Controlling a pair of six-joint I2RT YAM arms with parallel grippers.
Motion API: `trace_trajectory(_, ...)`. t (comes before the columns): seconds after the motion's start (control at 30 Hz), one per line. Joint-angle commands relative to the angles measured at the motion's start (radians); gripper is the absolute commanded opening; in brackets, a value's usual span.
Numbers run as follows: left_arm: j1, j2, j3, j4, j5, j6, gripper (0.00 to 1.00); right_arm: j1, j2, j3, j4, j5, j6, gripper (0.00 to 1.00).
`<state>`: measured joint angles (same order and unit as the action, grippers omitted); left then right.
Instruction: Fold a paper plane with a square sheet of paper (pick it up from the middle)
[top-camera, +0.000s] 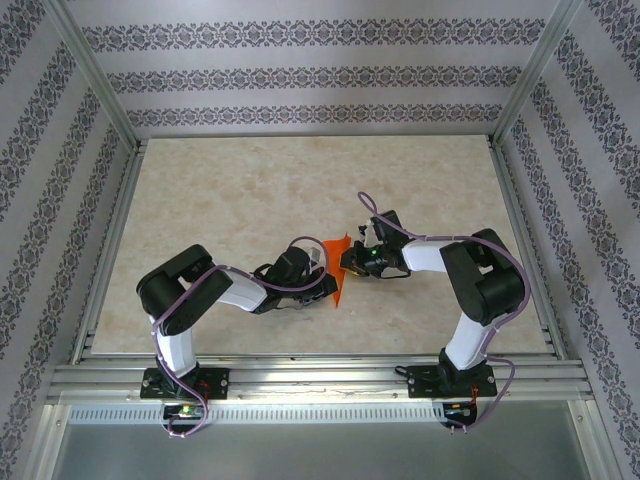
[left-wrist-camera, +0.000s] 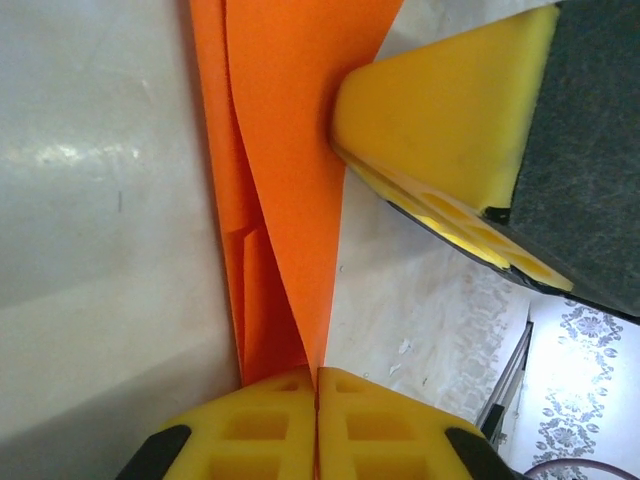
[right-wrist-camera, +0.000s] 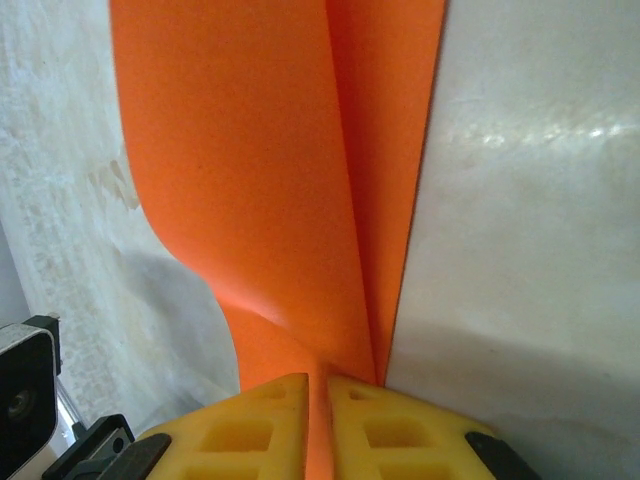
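Top external view: the orange paper (top-camera: 337, 268) is seen standing on edge at the middle of the surface (top-camera: 300, 180), toward the near side. It is pinched by the left fingers (left-wrist-camera: 270, 415) and the right fingers (right-wrist-camera: 270, 425) alike. Overlapping layers are visible, so folding is judged under way; a slim dart is not yet formed.
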<state>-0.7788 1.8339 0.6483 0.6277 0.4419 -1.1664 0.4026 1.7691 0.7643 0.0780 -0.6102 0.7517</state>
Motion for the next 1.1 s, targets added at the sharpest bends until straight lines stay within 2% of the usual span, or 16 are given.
trace_trajectory(0.0, -0.019, -0.013, -0.041, -0.148, 0.055, 0.013, 0.12, 0.015, 0.026, -0.003, -0.079, 0.059, -0.026, 0.15)
trace_trajectory(0.13, -0.020, -0.022, -0.039, -0.153, 0.083, 0.017, 0.11, 0.015, 0.023, 0.001, -0.093, 0.063, -0.032, 0.15)
trace_trajectory(0.33, -0.024, -0.010, -0.030, -0.145, 0.104, 0.023, 0.00, 0.016, 0.025, 0.003, -0.092, 0.069, -0.029, 0.15)
trace_trajectory(0.4, -0.025, -0.003, -0.030, -0.134, 0.115, 0.019, 0.00, 0.017, 0.026, 0.006, -0.094, 0.066, -0.028, 0.15)
trace_trajectory(0.53, -0.025, -0.010, -0.038, -0.138, 0.115, 0.013, 0.10, 0.018, 0.021, 0.010, -0.105, 0.070, -0.034, 0.15)
trace_trajectory(0.63, -0.025, -0.022, -0.038, -0.157, 0.119, 0.020, 0.13, 0.018, 0.020, 0.012, -0.112, 0.073, -0.037, 0.15)
trace_trajectory(0.77, -0.028, -0.024, -0.042, -0.157, 0.129, 0.020, 0.12, 0.018, 0.023, 0.013, -0.112, 0.072, -0.037, 0.15)
trace_trajectory(0.9, -0.031, -0.020, -0.041, -0.163, 0.130, 0.025, 0.00, 0.019, 0.027, 0.016, -0.112, 0.072, -0.037, 0.15)
trace_trajectory(1.0, -0.031, -0.018, -0.041, -0.156, 0.132, 0.022, 0.01, 0.019, 0.025, 0.017, -0.115, 0.072, -0.037, 0.15)
trace_trajectory(1.07, -0.032, -0.021, -0.040, -0.159, 0.132, 0.022, 0.06, 0.019, 0.024, 0.017, -0.117, 0.070, -0.037, 0.15)
